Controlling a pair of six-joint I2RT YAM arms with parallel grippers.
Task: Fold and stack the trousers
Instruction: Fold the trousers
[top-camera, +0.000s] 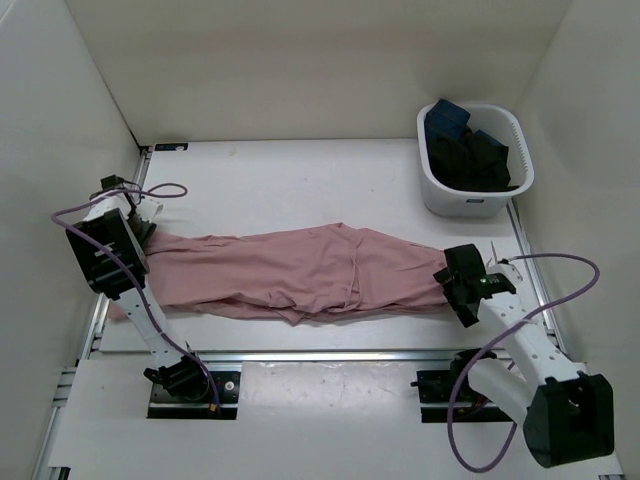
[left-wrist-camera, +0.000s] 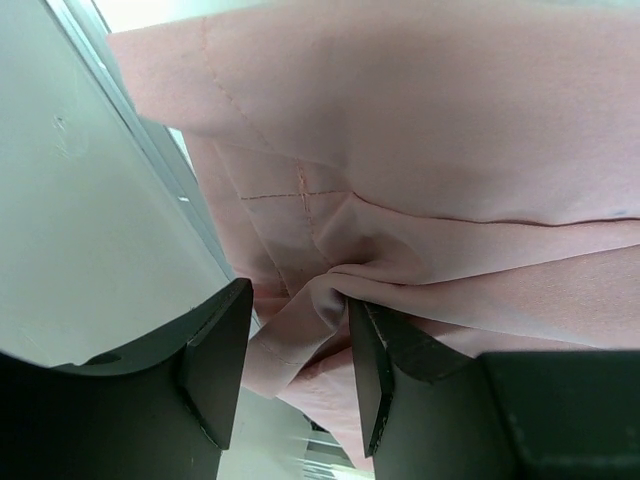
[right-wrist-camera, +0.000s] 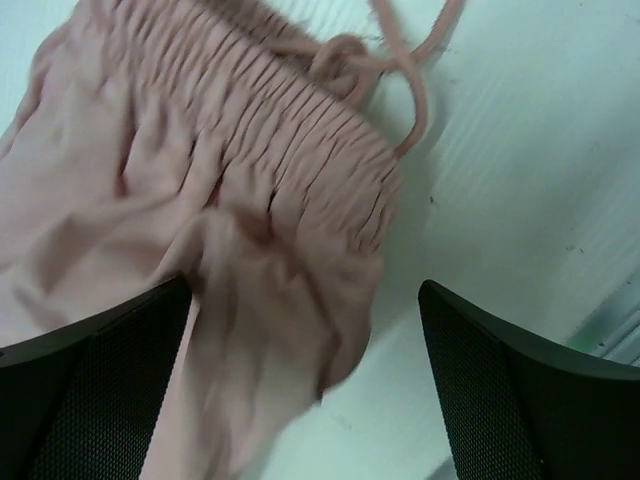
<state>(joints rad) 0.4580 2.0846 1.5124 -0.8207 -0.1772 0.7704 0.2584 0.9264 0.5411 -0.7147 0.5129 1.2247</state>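
The surface (top-camera: 300, 180) carried the trousers (top-camera: 300, 270) stretched out lengthwise between the two arms. That looked like the flattening that has to come before a fold: one end gripped, the other end about to be. The legs ran toward the left end effector (top-camera: 140, 228) and the waist toward the right end effector (top-camera: 462, 285). A basket (top-camera: 475, 200) of dark clothes (top-camera: 470, 150) stood well beyond the right end effector, apart from the pink cloth, and played no part yet. The left end effector (left-wrist-camera: 290, 350) was closed about halfway on a bunched fold of the trousers (left-wrist-camera: 420, 130). Creases fanned out from the pinch and a stitched hem (left-wrist-camera: 300, 195) lay just ahead of its fingers. The grip seemed meant to anchor or lift the leg end so the cloth could be drawn taut. The right end effector (right-wrist-camera: 305, 290) stood spread wide with nothing in it. The trousers (right-wrist-camera: 150, 200) lay flat under the gap and reached past its left finger, so a short descent would likely be needed to catch the waist corner. The gathered waistband (right-wrist-camera: 290, 140) lay just ahead of that gap. The drawstring (right-wrist-camera: 415, 60) trailed loose on the surface beyond it, toward the side of the right finger, where a careless closing might snag it.
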